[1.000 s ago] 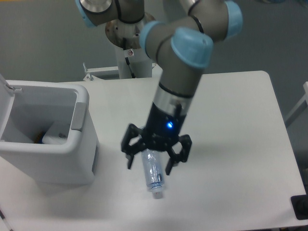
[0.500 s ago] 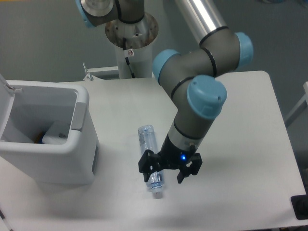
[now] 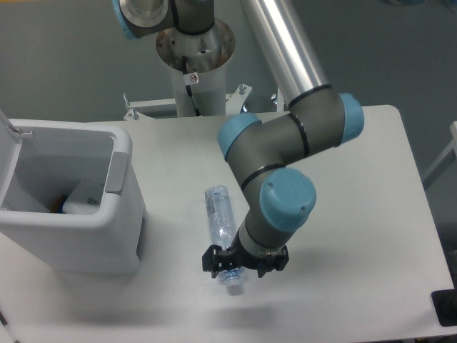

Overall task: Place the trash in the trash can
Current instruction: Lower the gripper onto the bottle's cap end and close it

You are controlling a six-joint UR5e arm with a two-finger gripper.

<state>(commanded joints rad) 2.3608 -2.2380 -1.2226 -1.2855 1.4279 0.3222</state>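
The clear plastic bottle (image 3: 220, 214) with a blue label lies on the white table (image 3: 357, 186), its white cap (image 3: 233, 289) pointing toward the front edge. My gripper (image 3: 243, 266) is still well above the bottle's cap end. Its black fingers (image 3: 210, 260) are above the bottle and look open, not clamped. The white trash can (image 3: 118, 214) stands at the left with its lid (image 3: 8, 143) swung up. A white item (image 3: 80, 201) that looks like the crumpled wrapper lies on its grey inside.
The robot's base column (image 3: 194, 71) stands behind the table's far edge. A black object (image 3: 445, 309) sits at the front right corner. The bin is about a hand's width left of the bottle.
The gripper has dropped from above the bottle's middle, moved toward the cap end and is still well above it. The bottle has not moved.
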